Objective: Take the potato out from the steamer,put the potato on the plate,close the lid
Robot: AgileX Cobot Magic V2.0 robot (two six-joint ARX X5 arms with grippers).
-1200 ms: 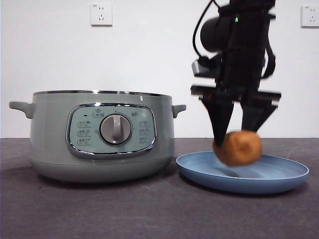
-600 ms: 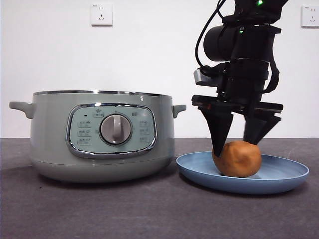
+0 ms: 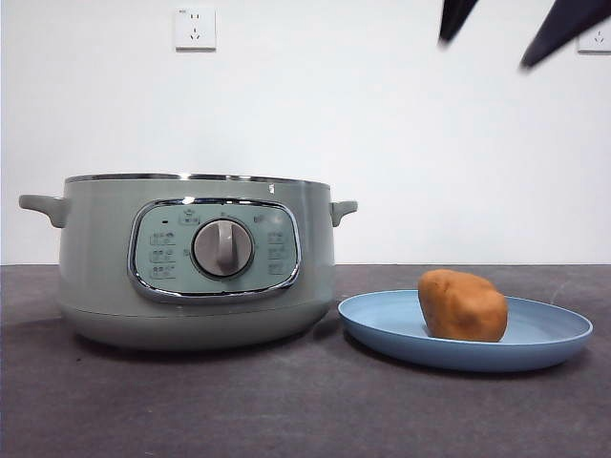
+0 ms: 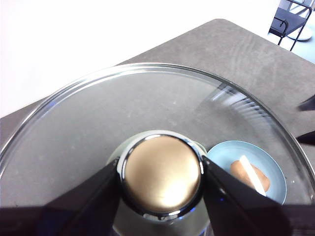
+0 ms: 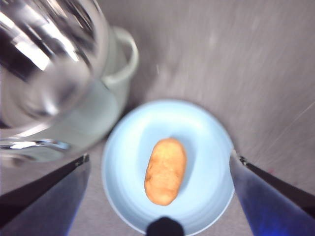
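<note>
The orange-brown potato (image 3: 463,305) lies on the light-blue plate (image 3: 554,339), right of the sage-green steamer (image 3: 196,258), which stands without its lid. My right gripper (image 3: 506,24) is open and empty, high above the plate; only its two black tips show at the top edge. In the right wrist view the right gripper (image 5: 158,156) hangs over the potato (image 5: 165,170) and the plate (image 5: 211,147). My left gripper (image 4: 161,179) is shut on the knob (image 4: 162,164) of the glass lid (image 4: 147,69) and holds it in the air. The lid is out of the front view.
In the right wrist view the steamer (image 5: 98,113) stands open beside the plate. Through the glass, the left wrist view shows the plate (image 4: 273,167) and potato (image 4: 246,172) below. Wall sockets (image 3: 194,28) sit on the white wall behind.
My right gripper let go of the potato and rose straight up to the top of the front view. The potato now rests on the plate.
</note>
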